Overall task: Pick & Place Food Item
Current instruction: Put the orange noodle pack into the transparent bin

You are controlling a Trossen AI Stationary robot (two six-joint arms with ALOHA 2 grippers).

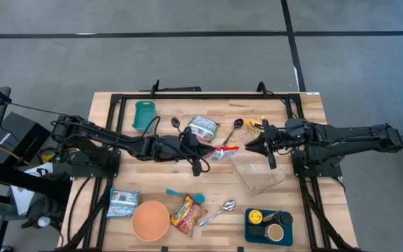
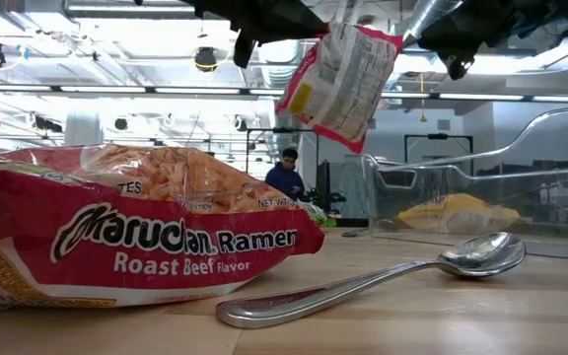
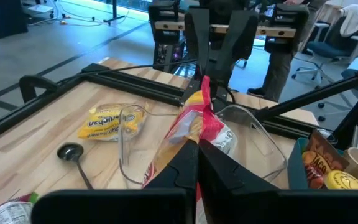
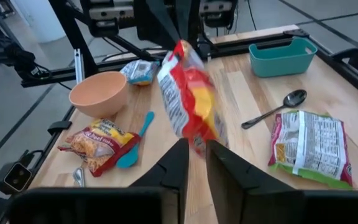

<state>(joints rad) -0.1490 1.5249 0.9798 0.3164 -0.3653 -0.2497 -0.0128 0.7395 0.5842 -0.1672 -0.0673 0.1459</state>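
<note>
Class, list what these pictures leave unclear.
Right wrist view: red-and-yellow plastic food packet blurred, label unreadable.
Low view: clear plastic container cut off by the right edge.
Left wrist view: left pincer hides the packet's lower end.

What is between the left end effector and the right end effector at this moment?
A red and yellow food packet hangs between the left end effector and the right end effector, above the table; the high view shows it, and both wrist views too.
</note>
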